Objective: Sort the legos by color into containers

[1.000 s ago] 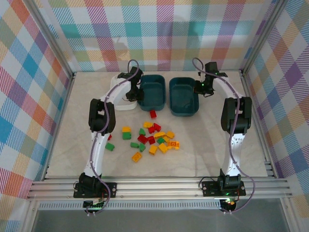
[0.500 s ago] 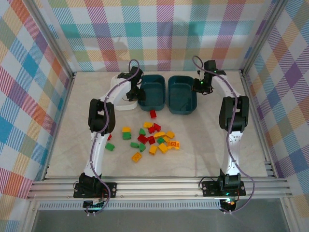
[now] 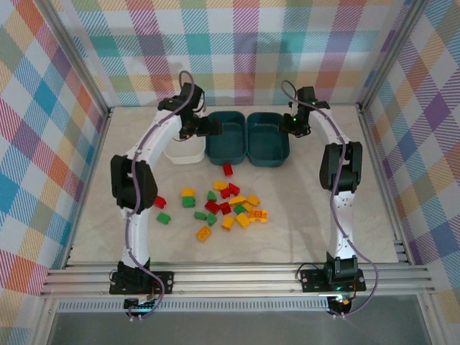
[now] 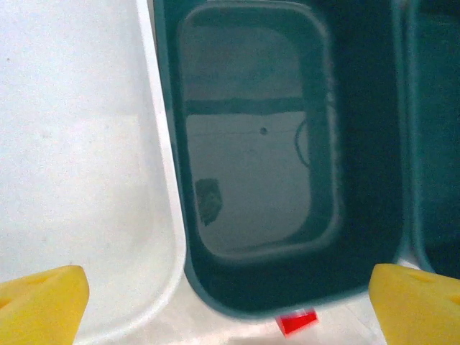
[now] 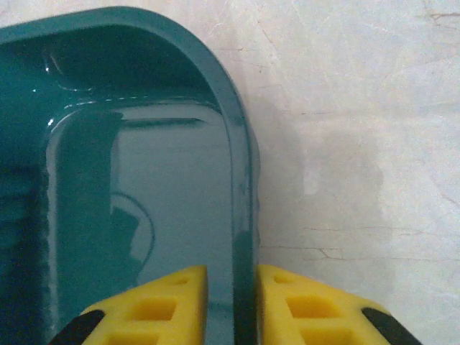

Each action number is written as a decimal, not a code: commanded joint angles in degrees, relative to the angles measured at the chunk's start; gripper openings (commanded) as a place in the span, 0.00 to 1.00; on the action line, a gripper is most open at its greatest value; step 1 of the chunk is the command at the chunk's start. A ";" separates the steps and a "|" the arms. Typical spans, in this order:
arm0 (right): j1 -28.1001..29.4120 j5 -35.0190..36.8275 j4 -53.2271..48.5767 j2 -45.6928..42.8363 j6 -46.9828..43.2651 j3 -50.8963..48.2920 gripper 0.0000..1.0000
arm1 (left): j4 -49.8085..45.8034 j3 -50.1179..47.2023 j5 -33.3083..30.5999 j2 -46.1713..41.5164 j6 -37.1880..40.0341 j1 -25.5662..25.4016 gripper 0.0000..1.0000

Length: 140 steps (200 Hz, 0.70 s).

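Teal glossy tub (image 5: 244,165), rounded-rectangular and shallow: you see the right gripper (image 5: 233,291) narrowly parted astride its rim; left gripper (image 4: 230,305) spread wide.

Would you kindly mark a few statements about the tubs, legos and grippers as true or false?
1. The left gripper is wide open. True.
2. The left teal tub holds legos. False: it is empty.
3. The right gripper straddles the wall of the right teal tub. True.
4. The white tub stands between the teal ones. False: it is at the left end of the row.
5. The legos are sorted. False: they lie mixed on the table, in front of the tubs.
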 commanded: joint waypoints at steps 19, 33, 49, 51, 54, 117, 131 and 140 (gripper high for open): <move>0.31 -0.58 0.94 -3.86 1.91 -1.26 0.48 | 5.26 -11.43 3.03 -10.76 -5.04 -0.57 1.00; 0.31 -0.36 1.02 -6.35 2.31 -1.54 0.51 | 6.90 -16.32 1.98 -15.10 -6.22 -0.57 1.00; 0.25 1.69 1.30 -10.74 2.51 -2.88 0.58 | 9.04 -22.69 -0.42 -21.12 -7.64 -0.57 1.00; 0.23 1.94 1.35 -11.32 2.63 -3.14 0.59 | 9.20 -23.26 -0.96 -21.89 -7.82 -0.57 1.00; 0.23 2.29 1.45 -12.81 2.66 -3.71 0.59 | 9.57 -24.62 -1.66 -23.05 -8.13 -0.57 1.00; 8.56 5.13 10.34 -47.28 3.34 -45.96 0.76 | 19.09 -57.20 -4.65 -49.58 -20.52 -0.58 1.00; 15.36 8.00 9.95 -54.36 3.56 -56.13 0.79 | 21.00 -64.34 -1.82 -54.02 -22.93 -0.57 1.00; 19.77 9.34 8.56 -58.08 4.46 -61.72 0.80 | 22.19 -67.96 0.36 -56.47 -24.39 -0.66 1.00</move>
